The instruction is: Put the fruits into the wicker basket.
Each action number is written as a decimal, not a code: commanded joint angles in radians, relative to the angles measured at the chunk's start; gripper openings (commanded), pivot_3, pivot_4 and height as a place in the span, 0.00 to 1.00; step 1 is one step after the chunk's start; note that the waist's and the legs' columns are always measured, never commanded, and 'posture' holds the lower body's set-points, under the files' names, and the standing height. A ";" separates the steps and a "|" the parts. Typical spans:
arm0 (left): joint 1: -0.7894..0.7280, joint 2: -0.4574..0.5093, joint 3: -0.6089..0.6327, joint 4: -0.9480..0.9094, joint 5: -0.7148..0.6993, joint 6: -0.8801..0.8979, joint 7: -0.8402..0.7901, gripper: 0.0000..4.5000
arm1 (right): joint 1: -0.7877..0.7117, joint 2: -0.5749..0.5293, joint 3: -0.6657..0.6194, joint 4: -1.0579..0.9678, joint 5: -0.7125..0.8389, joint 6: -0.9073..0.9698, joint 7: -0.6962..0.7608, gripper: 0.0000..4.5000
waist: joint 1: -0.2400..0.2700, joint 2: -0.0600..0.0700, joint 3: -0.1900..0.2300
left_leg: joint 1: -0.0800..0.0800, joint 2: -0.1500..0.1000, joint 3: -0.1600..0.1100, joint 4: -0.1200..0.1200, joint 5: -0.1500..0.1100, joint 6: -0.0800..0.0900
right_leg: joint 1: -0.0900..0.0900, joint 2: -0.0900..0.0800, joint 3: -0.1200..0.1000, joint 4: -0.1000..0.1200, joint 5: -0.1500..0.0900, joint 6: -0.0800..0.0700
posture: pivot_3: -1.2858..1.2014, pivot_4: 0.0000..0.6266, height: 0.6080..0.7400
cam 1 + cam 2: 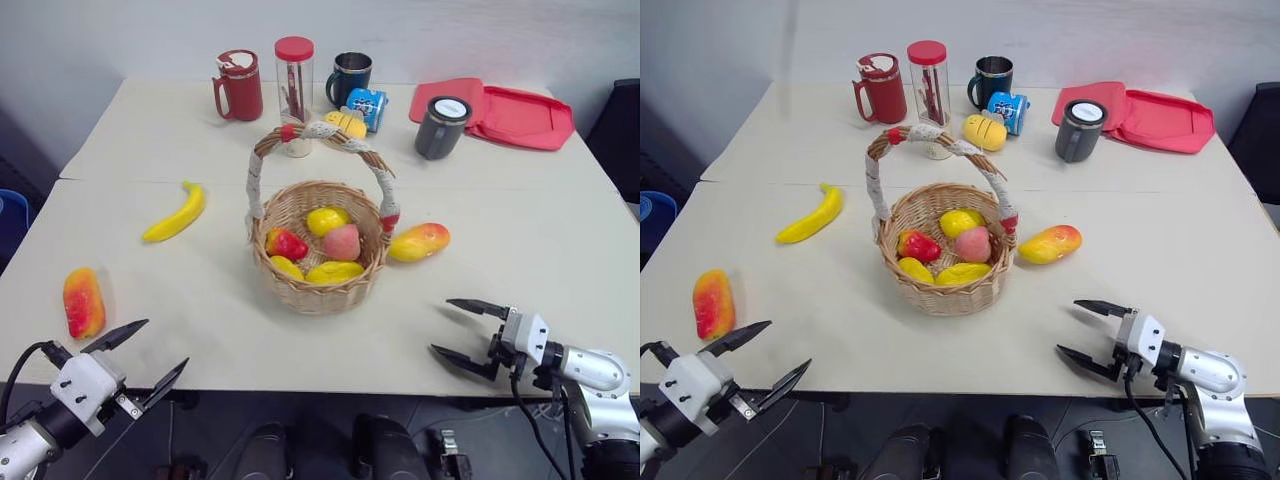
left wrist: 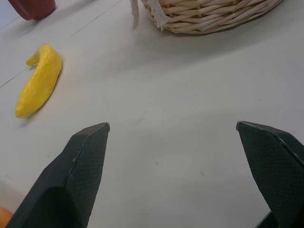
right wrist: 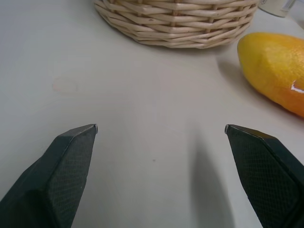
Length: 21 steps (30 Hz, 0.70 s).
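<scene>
Over a pale counter (image 1: 520,230), I am hovering both sets of fingers spread wide and empty at the near edge, the left gripper (image 1: 140,355) at seven o'clock from the wicker basket (image 1: 318,255), the right gripper (image 1: 462,330) at four o'clock from it. The basket is sitting mid-counter, already carrying several small fruits, while three pieces are waiting outside: a banana (image 1: 176,214) at ten o'clock, well apart from the rim; one mango (image 1: 419,241) at three o'clock, just beside the wicker wall; a second mango (image 1: 84,301) at eight o'clock, near my left fingers. The banana's long axis is running from seven toward one o'clock, its stem end pointing away from me; the right-hand mango is lying almost across, tilted slightly toward two o'clock; the left-hand mango is lying roughly lengthwise, twelve to six. I am judging the first pick to be whichever mango sits nearest each arm, and doing it well means turning the wrist so the fingers straddle the narrow waist, not the long axis, then lifting clear of the arched handle (image 1: 320,135) before releasing.
</scene>
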 commanded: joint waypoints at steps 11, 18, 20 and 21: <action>0.033 0.005 0.025 -0.058 -0.166 0.068 -0.065 1.00 | -0.003 -0.029 -0.007 -0.070 0.057 0.148 0.003 0.99 | 0.001 0.000 0.000 | 0.000 0.000 0.000 0.001 0.000 0.000 | 0.000 0.000 0.001 0.000 0.000 0.000 | 0.52 0.24 1.00; 0.065 0.013 0.109 -0.052 -0.253 0.180 -0.042 1.00 | -0.008 0.050 0.006 -0.248 0.089 0.160 -0.039 0.99 | 0.001 0.000 0.000 | 0.000 0.001 0.000 0.001 -0.001 0.000 | 0.000 0.000 0.001 0.000 0.000 0.000 | 0.52 0.24 1.00; 0.103 -0.003 0.183 -0.076 -0.345 0.276 0.004 1.00 | -0.019 0.065 0.005 -0.342 0.159 0.223 -0.052 0.99 | -0.002 0.000 0.000 | 0.000 0.001 0.001 0.001 -0.001 -0.001 | -0.001 0.000 0.001 0.000 0.000 0.000 | 0.52 0.24 1.00; 0.118 -0.021 0.231 -0.081 -0.384 0.294 0.028 1.00 | -0.020 0.067 0.005 -0.397 0.204 0.272 -0.062 0.99 | -0.002 0.000 0.000 | 0.000 0.002 0.001 0.001 -0.001 -0.001 | -0.001 0.000 0.002 0.000 0.000 0.000 | 0.52 0.24 1.00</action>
